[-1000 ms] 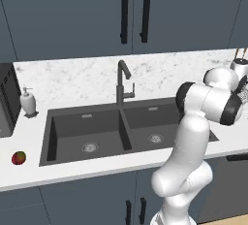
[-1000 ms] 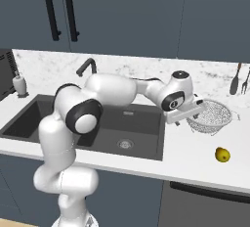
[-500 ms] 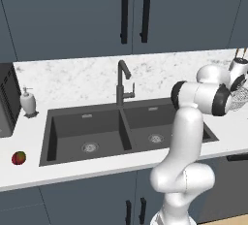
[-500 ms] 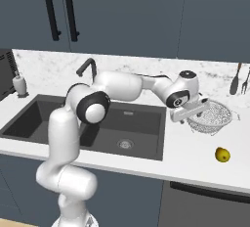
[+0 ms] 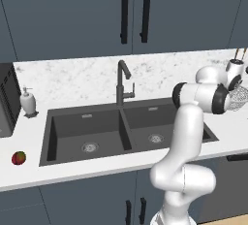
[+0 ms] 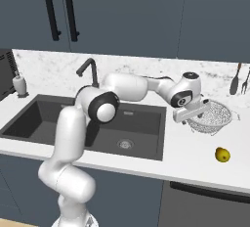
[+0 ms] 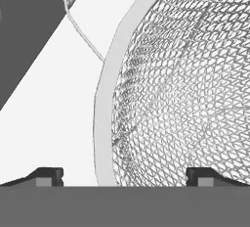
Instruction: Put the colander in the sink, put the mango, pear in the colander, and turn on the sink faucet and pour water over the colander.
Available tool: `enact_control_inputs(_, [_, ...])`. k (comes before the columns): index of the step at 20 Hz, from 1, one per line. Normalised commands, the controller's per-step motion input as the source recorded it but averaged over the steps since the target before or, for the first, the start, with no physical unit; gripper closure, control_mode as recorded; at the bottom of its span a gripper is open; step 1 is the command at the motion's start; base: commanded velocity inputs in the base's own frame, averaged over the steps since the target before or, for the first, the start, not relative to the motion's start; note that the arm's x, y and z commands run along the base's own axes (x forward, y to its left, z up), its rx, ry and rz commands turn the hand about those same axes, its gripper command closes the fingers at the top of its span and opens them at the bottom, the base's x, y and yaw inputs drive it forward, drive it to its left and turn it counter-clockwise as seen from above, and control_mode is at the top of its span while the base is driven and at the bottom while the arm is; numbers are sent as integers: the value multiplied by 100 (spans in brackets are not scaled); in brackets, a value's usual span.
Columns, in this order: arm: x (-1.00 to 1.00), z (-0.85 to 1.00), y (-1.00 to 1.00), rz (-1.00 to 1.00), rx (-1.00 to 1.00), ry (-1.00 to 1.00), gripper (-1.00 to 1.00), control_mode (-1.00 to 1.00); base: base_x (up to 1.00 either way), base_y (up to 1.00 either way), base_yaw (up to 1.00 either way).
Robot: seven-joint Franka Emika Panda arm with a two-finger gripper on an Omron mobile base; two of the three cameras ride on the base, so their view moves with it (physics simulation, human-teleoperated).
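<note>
Hand view: open hand (image 7: 124,176) straddles colander (image 7: 195,84) rim on the counter (image 7: 53,108).

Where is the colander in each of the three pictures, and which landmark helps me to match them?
Left base view: colander at the right edge, partly behind the arm.
Right base view: colander right of centre on the counter, next to the gripper.
Hand view: colander over the right half, its rim between the open fingertips.
Shared landmark: the sink.

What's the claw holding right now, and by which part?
Nothing held. The claw is open, its fingertips straddling the rim of the colander, not yet closed on it. The colander sits on the counter right of the sink.
</note>
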Motion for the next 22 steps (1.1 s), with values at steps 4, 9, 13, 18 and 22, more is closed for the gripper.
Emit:
enact_control_inputs(4, [24, -29, 0, 0, -4, 1, -100, -100, 0, 0, 0])
enact_control_inputs(9, [10, -24, -3, 2, -1, 0, -100, -100, 0, 0, 0])
enact_control_inputs(13, [-16, -37, 0, 3, -2, 2, 100, -100, 0, 0, 0])
enact_control_inputs(18, [-25, -26, 4, 5, 0, 1, 100, -100, 0, 0, 0])
enact_control_inputs(22, [-26, 0, 19, 17, -4, 11, 100, -100, 0, 0, 0])
